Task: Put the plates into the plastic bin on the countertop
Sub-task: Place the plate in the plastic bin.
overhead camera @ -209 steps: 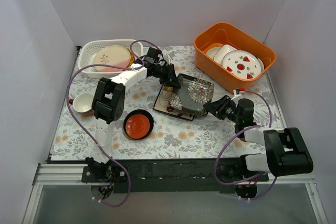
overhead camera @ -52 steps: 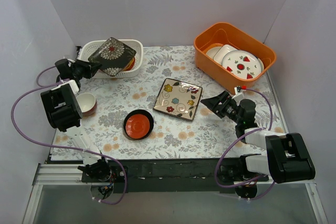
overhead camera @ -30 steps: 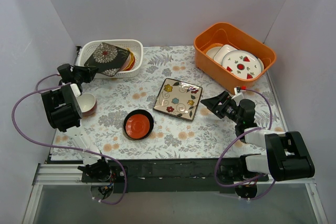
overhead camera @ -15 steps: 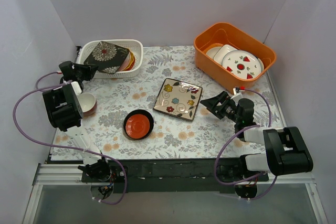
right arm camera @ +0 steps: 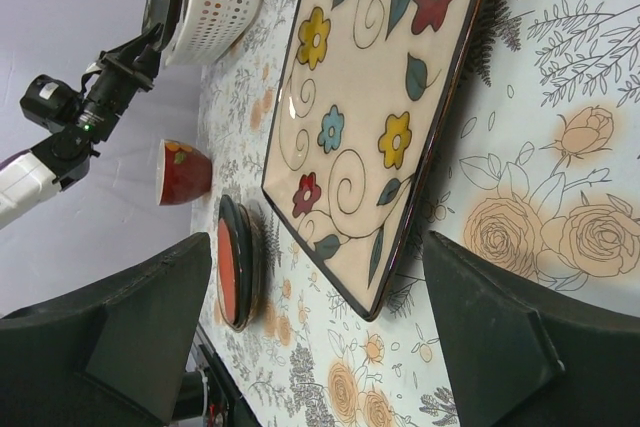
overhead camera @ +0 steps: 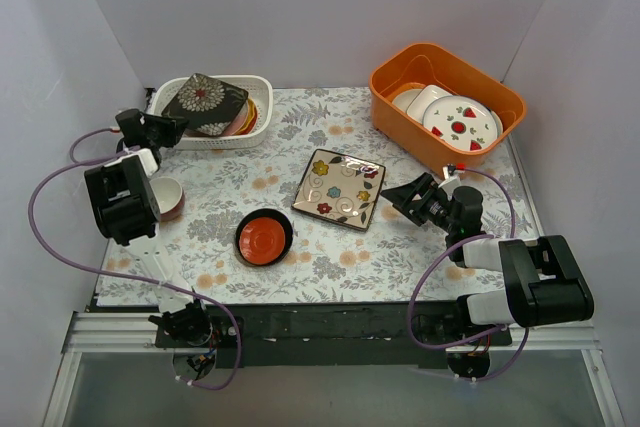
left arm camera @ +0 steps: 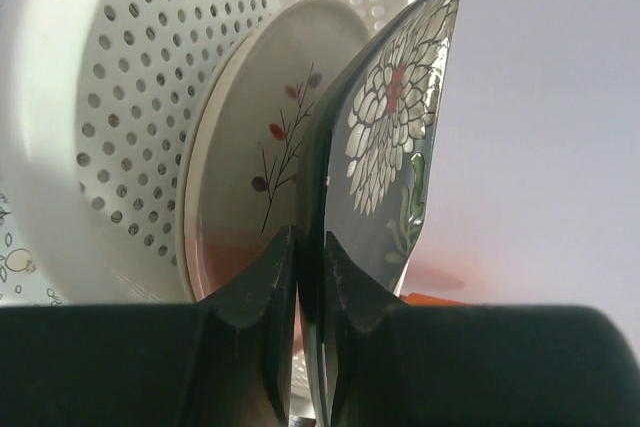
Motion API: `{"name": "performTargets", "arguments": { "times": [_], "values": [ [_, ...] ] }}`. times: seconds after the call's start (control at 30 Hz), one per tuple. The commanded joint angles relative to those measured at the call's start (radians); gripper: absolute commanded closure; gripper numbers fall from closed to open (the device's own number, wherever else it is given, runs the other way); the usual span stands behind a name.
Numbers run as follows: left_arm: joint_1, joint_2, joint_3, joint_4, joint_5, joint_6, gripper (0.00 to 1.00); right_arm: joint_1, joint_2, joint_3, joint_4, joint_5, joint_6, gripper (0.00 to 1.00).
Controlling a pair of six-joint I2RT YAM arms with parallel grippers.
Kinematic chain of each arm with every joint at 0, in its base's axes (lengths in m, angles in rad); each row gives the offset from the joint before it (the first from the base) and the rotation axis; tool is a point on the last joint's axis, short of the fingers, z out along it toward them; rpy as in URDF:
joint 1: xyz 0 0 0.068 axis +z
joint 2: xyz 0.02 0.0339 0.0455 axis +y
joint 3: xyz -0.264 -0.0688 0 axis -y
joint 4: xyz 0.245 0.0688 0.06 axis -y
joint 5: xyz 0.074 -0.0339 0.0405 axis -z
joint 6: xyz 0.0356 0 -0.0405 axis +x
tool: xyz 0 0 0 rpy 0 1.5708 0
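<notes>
— Start at the far left. How is the left arm [overhead camera: 122,202] set?

— It stands up along the left edge of the countertop [overhead camera: 300,147], wrist turned so the left gripper [overhead camera: 166,130] points right at the near-left corner of the plastic bin [overhead camera: 262,97]. In the wrist view its fingers [left arm camera: 270,267] are pinched onto the thin edge of the dark floral plate [left arm camera: 395,117], one on each face.

— And the plate itself?

— Tilted over the left half of the bin, held corner low and far side higher. It leans against the pink plate [left arm camera: 250,147] already inside the perforated wall. Whether it fully rests there I cannot tell.

— Moving right?

— A red cup [overhead camera: 167,197] sits near the left arm. A red dish [overhead camera: 264,237] with a dark rim lies flat toward the near middle. The cream flowered plate [overhead camera: 340,188] lies flat at the centre, well apart from the bin.

— The right arm [overhead camera: 530,282]?

— Low and stretched leftward across the near right. The right gripper [overhead camera: 398,197] hangs just beside the cream plate's right edge — jaws spread wide, gripping nothing. Its wrist camera looks along that plate toward the dish and cup.

— Far right?

— An orange tub [overhead camera: 395,87] holding white strawberry plates [overhead camera: 460,122].
</notes>
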Motion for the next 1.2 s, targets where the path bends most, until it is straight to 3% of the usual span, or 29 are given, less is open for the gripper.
{"name": "performTargets", "arguments": {
  "times": [0.0,0.4,0.73,0.87,1.17],
  "values": [
    [-0.026,-0.033,0.084,0.078,0.037,-0.011,1.0,-0.001,-0.023,0.026,0.035,0.005,-0.021,0.07],
    [-0.054,0.021,0.181,0.015,0.017,0.055,1.0,-0.002,-0.009,0.016,0.063,0.006,-0.015,0.08],
    [-0.055,0.073,0.217,-0.023,0.063,0.066,0.91,-0.002,-0.023,0.004,0.061,0.017,-0.018,0.08],
    [-0.054,0.065,0.219,-0.028,0.094,0.082,0.82,-0.001,-0.035,0.001,0.058,0.018,-0.018,0.08],
    [-0.055,0.013,0.214,-0.092,0.092,0.164,0.29,-0.001,-0.064,0.001,0.038,0.021,-0.024,0.07]
  ]
}}
